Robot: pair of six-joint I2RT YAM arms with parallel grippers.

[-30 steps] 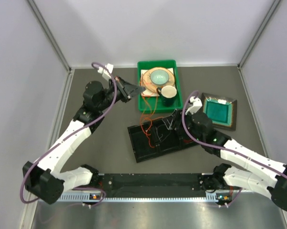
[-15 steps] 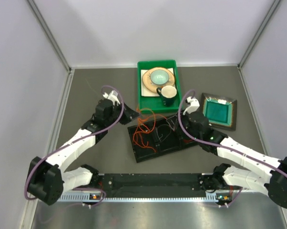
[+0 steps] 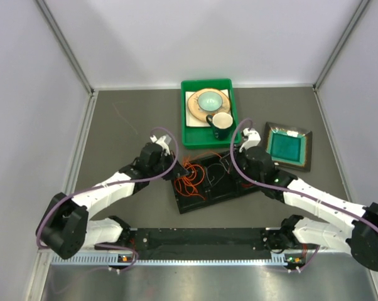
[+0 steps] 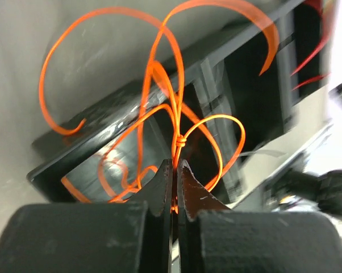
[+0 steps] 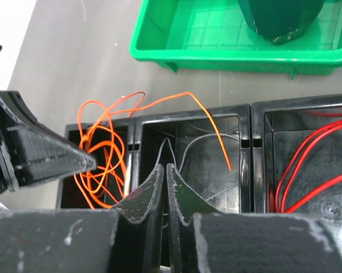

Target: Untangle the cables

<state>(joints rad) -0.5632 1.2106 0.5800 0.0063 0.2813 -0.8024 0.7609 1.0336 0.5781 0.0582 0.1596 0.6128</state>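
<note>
Grey table, black tray at centre. Left gripper jaws pinch orange cable over left compt. Right gripper jaws closed, apparently on grey cable, middle compt. Red cable right. Remaining: orange end overlaps middle.

Table: matte dark grey top, filling the middle.
Back wall: plain white, 12 o'clock.
Left wall: pale panel, 9 o'clock.
Right wall: pale panel, 3 o'clock.
Struts: grey metal, at the corners, 11 and 1 o'clock.
Steel strip: brushed, along the table edge, 6 o'clock.
Light: soft, even; pale glare on the strip.
</note>
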